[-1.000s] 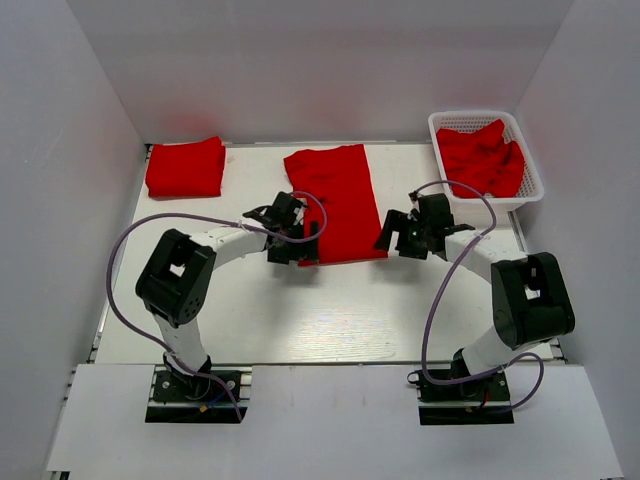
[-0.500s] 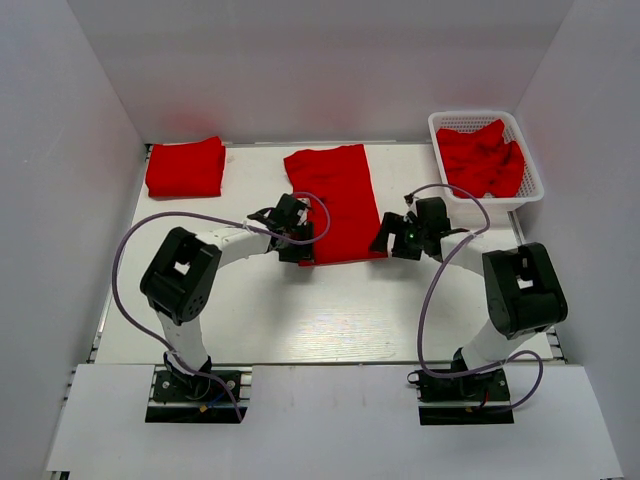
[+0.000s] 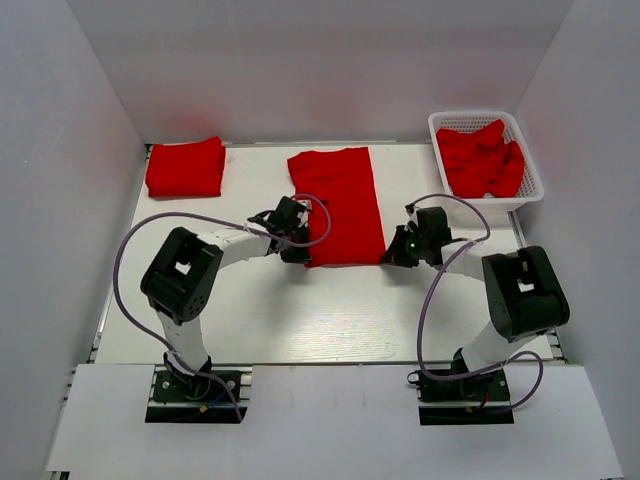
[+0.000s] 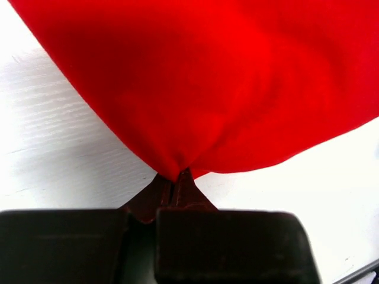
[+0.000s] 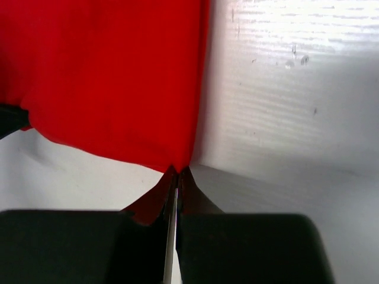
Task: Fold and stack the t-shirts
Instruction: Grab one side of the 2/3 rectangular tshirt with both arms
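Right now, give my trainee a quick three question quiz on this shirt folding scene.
1. True or false: the left fingers and right fingers each pinch a near corner of the flat t-shirt.
2. Complete: the basket holds ___ red t-shirts.
3. Where is the folded t-shirt? A: far left of the table. B: in the basket. C: under the flat one.
Key: 1 true; 2 crumpled; 3 A.

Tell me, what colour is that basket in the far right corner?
White. The basket shows best in the top external view.
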Action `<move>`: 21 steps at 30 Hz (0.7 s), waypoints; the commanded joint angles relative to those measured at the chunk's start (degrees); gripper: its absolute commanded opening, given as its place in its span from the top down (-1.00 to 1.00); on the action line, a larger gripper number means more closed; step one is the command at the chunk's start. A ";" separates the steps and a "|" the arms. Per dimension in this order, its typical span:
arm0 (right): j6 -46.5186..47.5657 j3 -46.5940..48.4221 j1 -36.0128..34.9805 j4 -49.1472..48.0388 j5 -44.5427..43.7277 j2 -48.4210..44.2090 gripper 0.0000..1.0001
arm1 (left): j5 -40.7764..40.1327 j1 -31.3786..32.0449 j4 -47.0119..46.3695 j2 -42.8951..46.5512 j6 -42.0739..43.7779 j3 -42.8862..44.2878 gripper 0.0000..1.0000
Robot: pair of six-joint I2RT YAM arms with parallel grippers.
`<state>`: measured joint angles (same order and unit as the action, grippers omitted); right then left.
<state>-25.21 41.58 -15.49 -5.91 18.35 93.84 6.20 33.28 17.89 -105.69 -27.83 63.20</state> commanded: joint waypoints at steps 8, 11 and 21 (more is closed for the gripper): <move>2.89 -11.32 -0.77 11.09 -1.30 -24.83 1.00 | 4.35 5.12 4.51 18.22 0.60 -11.94 1.00; 2.45 -14.93 -1.21 17.59 -0.60 -36.69 1.00 | 7.33 7.67 7.32 26.63 -0.64 -14.67 1.00; 2.98 -9.16 -1.22 36.23 -3.31 -57.55 1.00 | 9.62 11.37 15.50 38.80 -3.72 -10.56 1.00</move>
<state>-23.53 28.64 -16.99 25.17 17.67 35.94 14.76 44.31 29.91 -68.29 -30.57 49.41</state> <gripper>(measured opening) 0.010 0.033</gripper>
